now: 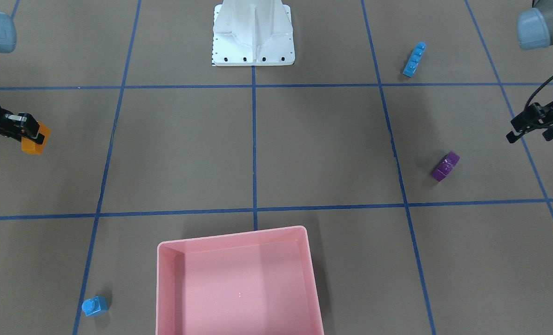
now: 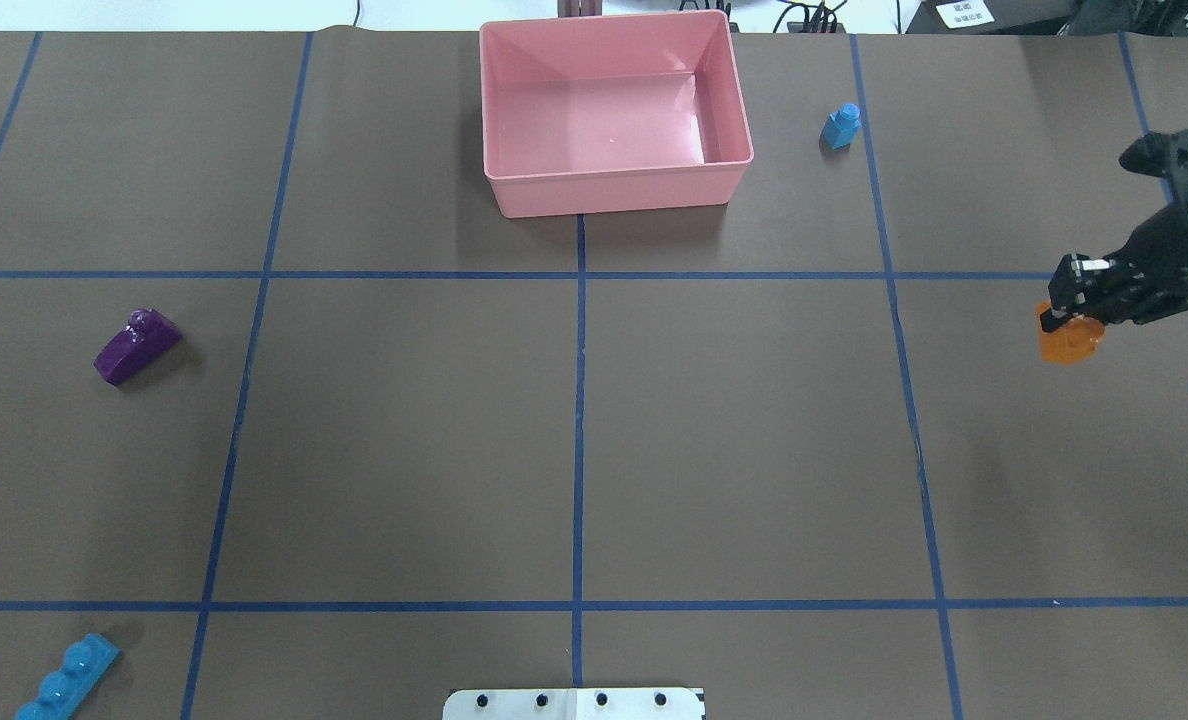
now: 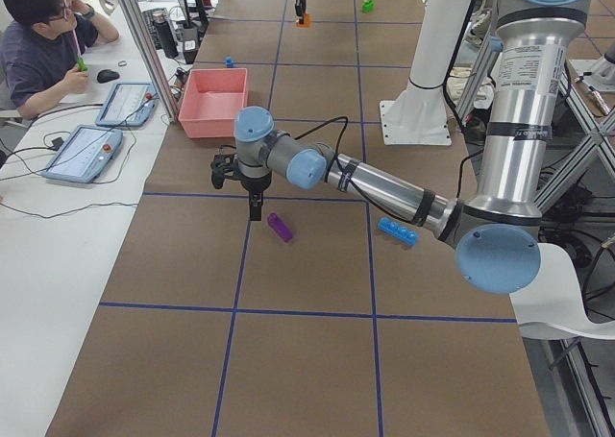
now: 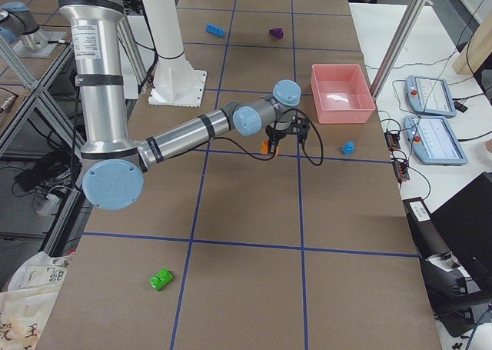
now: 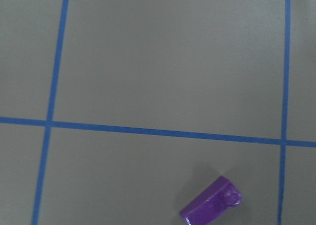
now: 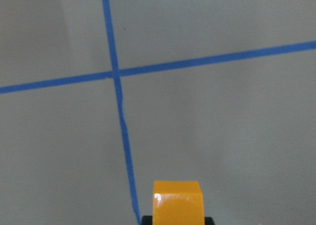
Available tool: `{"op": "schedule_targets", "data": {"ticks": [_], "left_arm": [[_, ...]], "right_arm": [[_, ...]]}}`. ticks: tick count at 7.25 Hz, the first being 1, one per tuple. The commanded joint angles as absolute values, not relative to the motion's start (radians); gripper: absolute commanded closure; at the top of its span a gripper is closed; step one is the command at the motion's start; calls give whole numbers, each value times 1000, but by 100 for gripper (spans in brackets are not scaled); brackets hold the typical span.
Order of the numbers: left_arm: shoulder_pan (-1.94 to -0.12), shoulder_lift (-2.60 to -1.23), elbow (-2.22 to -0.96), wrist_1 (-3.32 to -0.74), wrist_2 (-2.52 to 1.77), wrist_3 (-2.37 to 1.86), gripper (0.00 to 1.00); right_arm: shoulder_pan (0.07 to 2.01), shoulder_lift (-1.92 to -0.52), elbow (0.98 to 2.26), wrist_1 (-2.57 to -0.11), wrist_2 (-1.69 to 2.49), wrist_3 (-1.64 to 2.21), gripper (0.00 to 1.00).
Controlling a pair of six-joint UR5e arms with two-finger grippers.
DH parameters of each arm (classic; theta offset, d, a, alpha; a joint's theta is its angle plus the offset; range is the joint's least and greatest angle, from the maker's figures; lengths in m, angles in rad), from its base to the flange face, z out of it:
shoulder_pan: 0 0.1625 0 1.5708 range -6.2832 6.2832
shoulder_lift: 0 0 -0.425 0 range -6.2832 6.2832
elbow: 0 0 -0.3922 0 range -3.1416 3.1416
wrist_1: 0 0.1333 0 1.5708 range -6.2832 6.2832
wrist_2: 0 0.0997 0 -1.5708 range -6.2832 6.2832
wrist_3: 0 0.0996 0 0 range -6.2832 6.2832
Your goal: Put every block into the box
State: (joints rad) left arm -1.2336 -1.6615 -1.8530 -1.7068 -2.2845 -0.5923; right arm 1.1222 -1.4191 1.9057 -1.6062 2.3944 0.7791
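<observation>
The left pincer [image 1: 528,137] is held over the left edge of the bench [image 2: 734,430]; its jaws are spread apart and nothing is gripped between them. The long blue four-stud brick [image 2: 66,680] is found at the corner formed by the left edge and the robot's edge, laid at a slant. The purple brick [image 2: 136,346] is placed on its own near the left edge, about midway along it, just beside the left pincer but not touched by it. The pink box [image 2: 614,190] is set against the middle of the far edge, and no brick can be seen inside it. The tiny blue brick [image 2: 840,126] is stood on the bench just to the right of the box, apart from its wall. Near the right edge, about midway along it, the orange brick [image 2: 1069,342] is clamped between the closed jaws of the right pincer [image 2: 1062,318]; the bench is not touched by the brick. The green brick [image 4: 161,278] is seen only in the side views, lying alone toward the corner of the right edge and the robot's edge, well apart from everything else.
</observation>
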Motion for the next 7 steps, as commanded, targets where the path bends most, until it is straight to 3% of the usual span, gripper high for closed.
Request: {"op": "schedule_targets", "data": {"ticks": [1,4,5,7], "left_arm": [[-1139,-1661,-1855,-1743,-2229,-439,3],[-955,-1669,-1848,-1804,-2061,-446,1],[-918,-1670,-1842,-1807,-2027,-445,1],[-917,-1678,-1807,-1810,-2022,-431,1]], "right_arm": [[1152,-1149,1896,-1898,2404,796,100],[1143,-797,1624,-1974,2413,978,100],[1129,-690,1470,-1907,2411,1017,100],[1086,-614,1225,-1595,2395,1159,100]]}}
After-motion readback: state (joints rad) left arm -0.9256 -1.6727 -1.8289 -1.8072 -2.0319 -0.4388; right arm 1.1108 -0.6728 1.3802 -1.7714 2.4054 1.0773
